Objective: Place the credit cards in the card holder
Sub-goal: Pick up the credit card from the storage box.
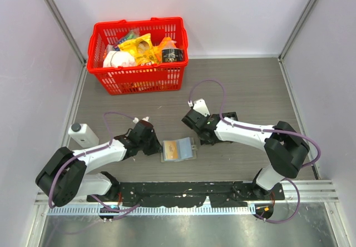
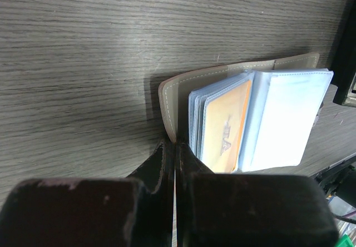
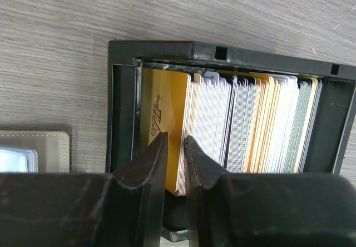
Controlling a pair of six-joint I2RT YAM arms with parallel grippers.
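1. The left claw is clamped on the card holder by its beige cover, probably so the pockets just beyond are held open.
2. The right claw is set astride the front orange card; whether it is gripped cannot be told.
3. Beyond and beside it, the other credit cards are stood on edge in the black tray, so that single edges can be pinched.

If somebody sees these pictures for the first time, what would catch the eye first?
Probably the red basket full of snack packets at the back, left of centre. Next, the card holder lying open at the centre front, its cover apparently pinched by the shut left gripper. In the right wrist view, a black tray is packed with credit cards, the right gripper slightly parted astride the front orange card.
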